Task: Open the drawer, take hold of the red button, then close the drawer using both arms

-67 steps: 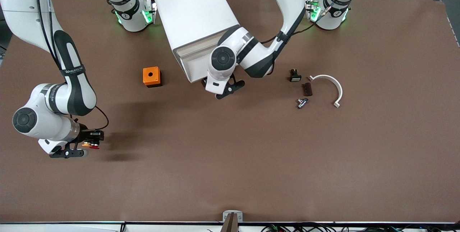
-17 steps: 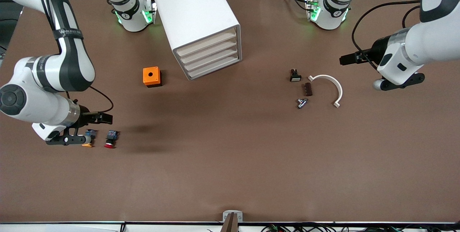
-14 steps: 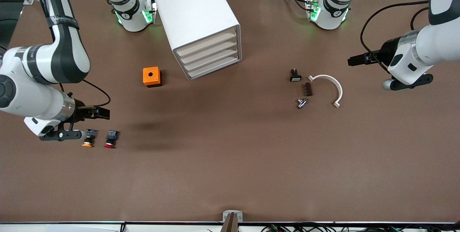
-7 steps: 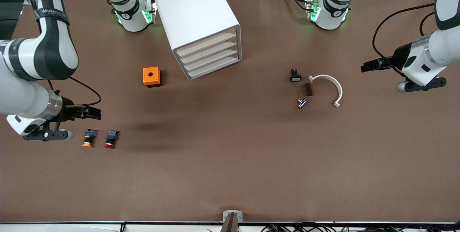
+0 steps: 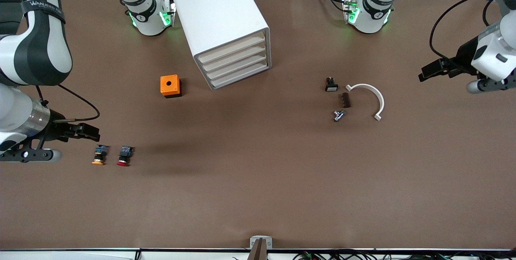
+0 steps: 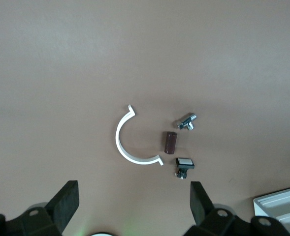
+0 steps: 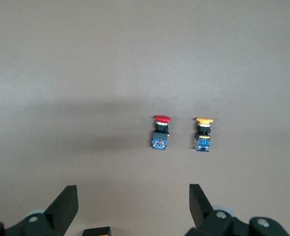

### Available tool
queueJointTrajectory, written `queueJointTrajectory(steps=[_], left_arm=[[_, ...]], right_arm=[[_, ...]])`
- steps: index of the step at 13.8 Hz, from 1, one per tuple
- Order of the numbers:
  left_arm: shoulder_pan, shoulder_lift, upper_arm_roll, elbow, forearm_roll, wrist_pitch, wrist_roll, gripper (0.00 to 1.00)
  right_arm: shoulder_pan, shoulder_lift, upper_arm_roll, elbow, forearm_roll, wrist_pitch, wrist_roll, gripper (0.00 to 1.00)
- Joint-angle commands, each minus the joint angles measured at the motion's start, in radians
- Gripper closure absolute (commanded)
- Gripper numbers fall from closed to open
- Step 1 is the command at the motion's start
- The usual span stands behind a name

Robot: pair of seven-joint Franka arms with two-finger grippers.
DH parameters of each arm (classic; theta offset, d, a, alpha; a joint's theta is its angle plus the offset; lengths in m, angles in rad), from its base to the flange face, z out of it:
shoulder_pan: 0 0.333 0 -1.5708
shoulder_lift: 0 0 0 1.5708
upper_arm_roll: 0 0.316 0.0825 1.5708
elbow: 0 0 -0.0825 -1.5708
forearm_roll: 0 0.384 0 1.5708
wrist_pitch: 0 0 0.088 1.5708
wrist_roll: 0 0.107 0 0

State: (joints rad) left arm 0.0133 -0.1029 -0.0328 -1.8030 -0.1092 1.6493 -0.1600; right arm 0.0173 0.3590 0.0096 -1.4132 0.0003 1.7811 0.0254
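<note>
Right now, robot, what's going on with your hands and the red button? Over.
Left gripper open, empty. Right gripper open, empty, over table near buttons. Red button on table beside orange-capped button. Top drawer shut. Nothing in the way.

Right wrist view. Small pushbutton with round red cap and black-and-blue body [image 7: 160, 132] lies on the plain brown table surface [image 7: 85, 59], beside an alike orange-capped pushbutton [image 7: 203, 133], apart. The right gripper [image 7: 130, 209] hangs above, fingers [image 7: 65, 206] spread wide, empty.
</note>
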Motion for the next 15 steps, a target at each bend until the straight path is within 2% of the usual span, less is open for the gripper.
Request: queueJointTrajectory(steps=[1,6,15], left_arm=[[0.004,-0.031,-0.009,0.049,0.022,0.009,0.010,0.01],[-0.006,0.040,-0.010,0.180,0.022,0.007,-0.012,0.01],[-0.013,0.048,-0.015,0.201,0.029,-0.002,-0.009,0.01]], right_arm=[[-0.011,0.012,0.007,0.028,0.010,-0.022,0.008,0.00],[-0.030,-0.003,0.012,0.023,0.015,-0.107,0.005,0.00],[-0.050,-0.066,0.006,0.030,0.032,-0.241,0.013,0.00]])
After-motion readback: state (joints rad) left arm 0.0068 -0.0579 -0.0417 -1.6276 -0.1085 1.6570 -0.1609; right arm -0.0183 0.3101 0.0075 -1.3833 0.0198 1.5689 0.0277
